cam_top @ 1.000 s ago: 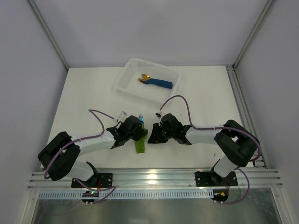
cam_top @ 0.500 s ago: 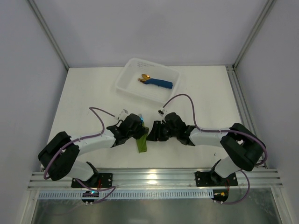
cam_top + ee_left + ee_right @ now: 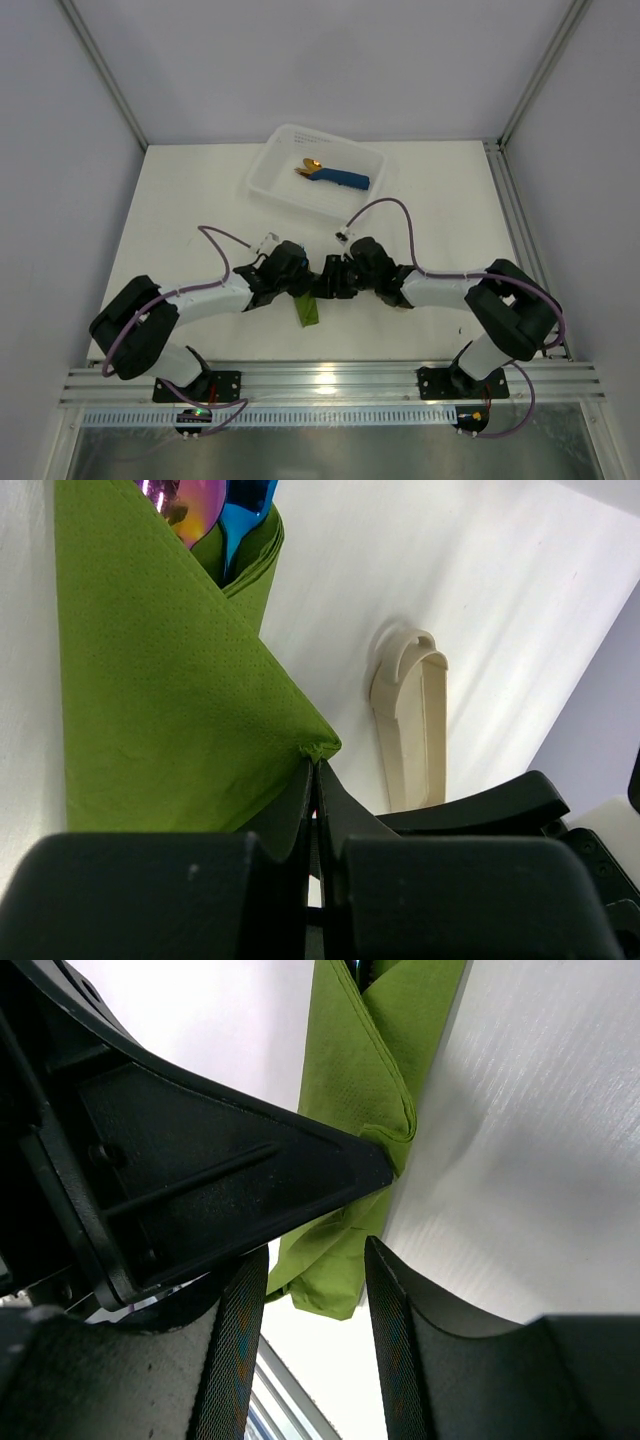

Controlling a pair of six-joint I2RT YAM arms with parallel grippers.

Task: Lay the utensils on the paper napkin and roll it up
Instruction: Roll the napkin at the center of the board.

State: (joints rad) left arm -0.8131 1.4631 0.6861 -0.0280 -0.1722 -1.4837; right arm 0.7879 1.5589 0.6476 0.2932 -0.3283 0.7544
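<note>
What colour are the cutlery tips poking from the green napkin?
Shiny metal cutlery tips: iridescent pink-purple and blue; left wrist view.

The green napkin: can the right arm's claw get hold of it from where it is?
Probably yes: the right gripper, open, straddles one end of the paper napkin, though the left gripper crowds close.

A: Where does the paper napkin (image 3: 307, 310) lie?
B: On the table (image 3: 190, 210), between the left gripper (image 3: 315, 770) and the right gripper (image 3: 315, 1260); the utensils (image 3: 200, 500) are inside it.
A: And behind?
B: A tray (image 3: 268, 162), with wrapped cutlery (image 3: 340, 179) in it.
</note>
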